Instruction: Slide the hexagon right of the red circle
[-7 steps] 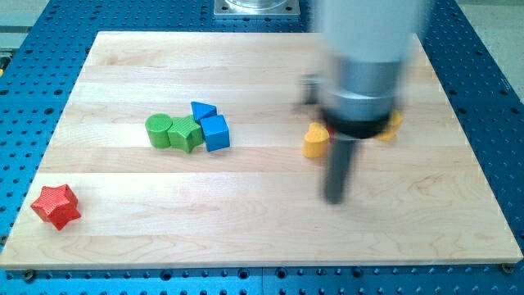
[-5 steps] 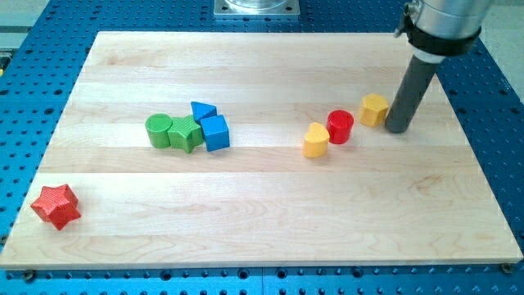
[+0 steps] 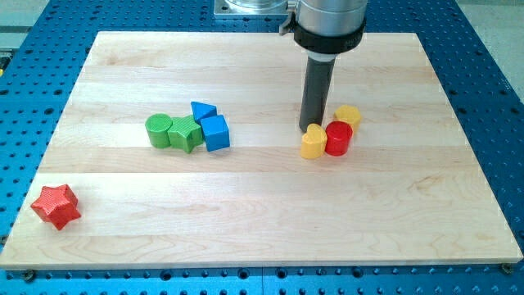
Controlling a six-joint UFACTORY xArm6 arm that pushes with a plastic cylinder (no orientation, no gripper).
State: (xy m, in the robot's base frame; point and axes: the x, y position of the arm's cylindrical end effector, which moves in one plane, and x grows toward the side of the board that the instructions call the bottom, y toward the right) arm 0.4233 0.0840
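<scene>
Camera view: yellow hexagon (image 3: pixel 348 115) sits up-right of red circle (image 3: pixel 338 138), toward the board's right edge.
No claw is fitted; my tip (image 3: pixel 310 129) stands beside the yellow heart (image 3: pixel 313 142). Light, rigid, likely pushed at its side.

Eight blocks lay on the wooden board (image 3: pixel 458 205), counted by colour as follows. Two were yellow: a hexagon (image 3: pixel 348 115) and a heart-like block (image 3: pixel 313 142). Two were red: a circle (image 3: pixel 338 138) and a star (image 3: pixel 56 206). Two were green: a cylinder (image 3: pixel 159 129) and a second green block (image 3: pixel 186 133) of a less regular outline. Two were blue: a cube (image 3: pixel 216 133) and a triangle (image 3: pixel 202 111). One dark rod stood over the board, with one tip (image 3: pixel 309 128).
</scene>
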